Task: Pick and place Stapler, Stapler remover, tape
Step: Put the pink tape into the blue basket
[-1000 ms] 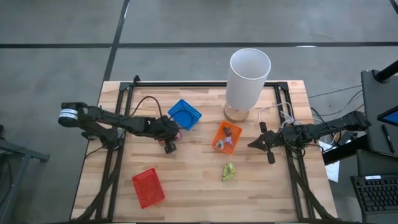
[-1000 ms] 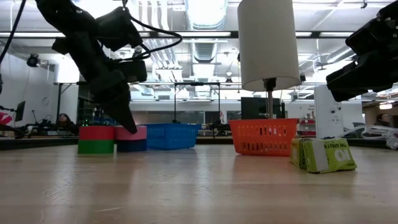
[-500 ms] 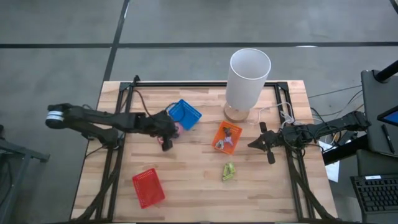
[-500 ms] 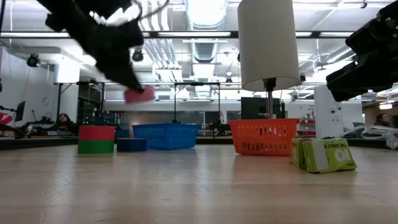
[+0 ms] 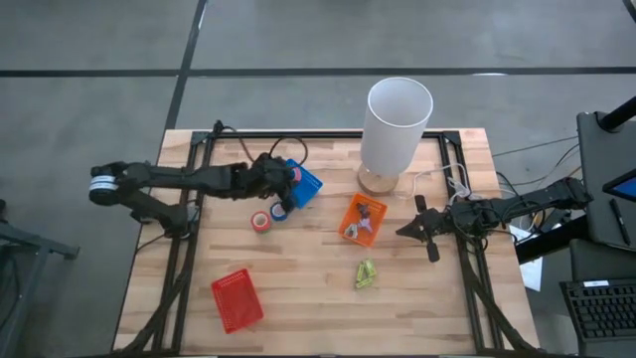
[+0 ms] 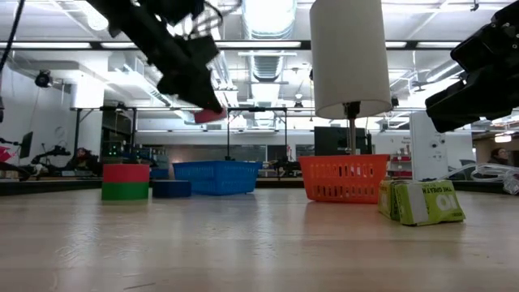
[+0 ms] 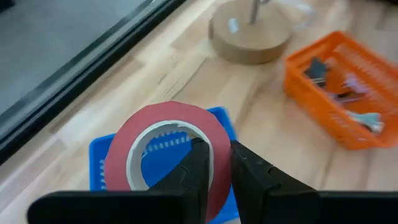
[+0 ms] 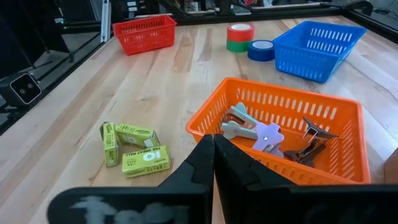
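Note:
My left gripper [image 7: 219, 167] is shut on a pink tape roll [image 7: 163, 144] and holds it in the air over the blue tray [image 7: 99, 163], as the high view [image 5: 290, 180] and the low view [image 6: 203, 97] also show. A red-and-green roll [image 5: 260, 221] and a dark blue roll [image 5: 279, 212] lie flat on the table beside the blue tray [image 5: 304, 185]. My right gripper [image 8: 213, 155] is shut and empty at the table's right side [image 5: 422, 229], next to the orange tray [image 8: 280, 134] that holds staple removers [image 8: 258, 132]. My left gripper pinches the pink roll by its ring wall [image 7: 219, 144], with one finger [image 7: 198, 163] in the open centre and the other [image 7: 247, 174] outside. The roll is lifted clear [image 6: 209, 115] above the blue tray and hangs tilted at the fingertips.
A tall white lamp [image 5: 397, 124] stands on its round base at the far edge. A red tray [image 5: 237, 298] sits near the left front, and green staple boxes [image 5: 366, 273] lie in front of the orange tray [image 5: 362, 219]. Bare wood lies in the middle front.
My left gripper has lifted the pink roll off the dark blue roll and carried it up and toward the far edge, over the blue tray. The dark blue and red-and-green rolls stay on the table.

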Action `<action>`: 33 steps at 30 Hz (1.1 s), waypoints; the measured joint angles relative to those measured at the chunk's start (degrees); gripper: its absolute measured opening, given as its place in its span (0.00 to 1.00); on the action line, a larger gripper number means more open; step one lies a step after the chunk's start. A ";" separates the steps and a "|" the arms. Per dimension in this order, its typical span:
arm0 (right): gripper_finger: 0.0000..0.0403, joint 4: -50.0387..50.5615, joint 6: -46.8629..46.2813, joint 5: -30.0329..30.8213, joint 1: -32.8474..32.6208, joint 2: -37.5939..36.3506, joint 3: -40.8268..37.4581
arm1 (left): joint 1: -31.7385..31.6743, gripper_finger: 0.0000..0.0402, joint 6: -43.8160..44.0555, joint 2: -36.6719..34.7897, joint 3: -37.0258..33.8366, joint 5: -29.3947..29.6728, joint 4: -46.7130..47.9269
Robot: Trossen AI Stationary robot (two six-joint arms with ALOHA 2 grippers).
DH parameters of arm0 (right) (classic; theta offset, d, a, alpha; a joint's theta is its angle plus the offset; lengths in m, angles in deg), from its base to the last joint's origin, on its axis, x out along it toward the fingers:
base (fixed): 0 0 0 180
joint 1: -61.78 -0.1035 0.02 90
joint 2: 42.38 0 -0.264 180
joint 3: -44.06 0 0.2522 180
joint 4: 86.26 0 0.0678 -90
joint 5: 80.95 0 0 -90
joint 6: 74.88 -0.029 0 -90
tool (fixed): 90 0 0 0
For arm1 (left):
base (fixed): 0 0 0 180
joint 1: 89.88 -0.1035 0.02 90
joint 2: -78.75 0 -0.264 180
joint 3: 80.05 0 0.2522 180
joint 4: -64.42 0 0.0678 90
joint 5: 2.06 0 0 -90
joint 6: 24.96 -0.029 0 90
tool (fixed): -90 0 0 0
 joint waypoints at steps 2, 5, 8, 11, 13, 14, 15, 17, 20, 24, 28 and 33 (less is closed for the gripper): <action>0.02 0.00 0.00 -0.01 -0.01 0.00 0.00 | -2.10 0.12 2.96 1.82 0.34 -0.62 -0.10; 0.02 0.00 -0.02 -0.01 -0.02 0.02 0.00 | -4.90 0.12 5.31 3.94 0.24 -2.30 0.12; 0.02 0.00 0.00 0.00 0.00 0.00 0.00 | -7.55 0.14 5.06 5.88 0.21 -3.39 0.08; 0.02 0.00 0.01 -0.01 0.00 0.02 0.00 | -9.60 0.15 4.85 7.92 0.21 -7.21 -0.25; 0.02 0.02 0.01 -0.01 -0.02 0.02 0.00 | -10.02 0.15 3.69 9.30 0.28 -9.33 -0.61; 0.02 0.00 0.00 0.01 0.00 0.02 0.00 | -10.17 0.15 3.38 10.02 0.30 -9.50 -0.65; 0.02 0.00 0.01 0.01 0.01 0.00 0.00 | -10.33 0.15 3.31 10.69 0.30 -9.65 -0.68; 0.02 0.01 -0.01 0.00 0.00 0.00 0.00 | -10.79 0.14 3.29 12.06 0.19 -9.69 -1.16; 0.02 0.02 0.00 0.00 -0.01 0.02 0.00 | -11.21 0.14 3.13 13.75 0.19 -9.95 -2.11; 0.02 0.00 -0.02 0.00 0.00 0.02 0.01 | -11.76 0.15 3.30 15.40 0.19 -10.81 -2.21; 0.02 0.00 -0.01 0.00 -0.01 0.02 0.01 | -11.92 0.15 3.39 16.47 0.17 -13.25 -3.18; 0.02 0.00 0.00 0.01 0.01 0.02 0.00 | -11.98 0.15 4.22 17.64 0.19 -13.99 -3.31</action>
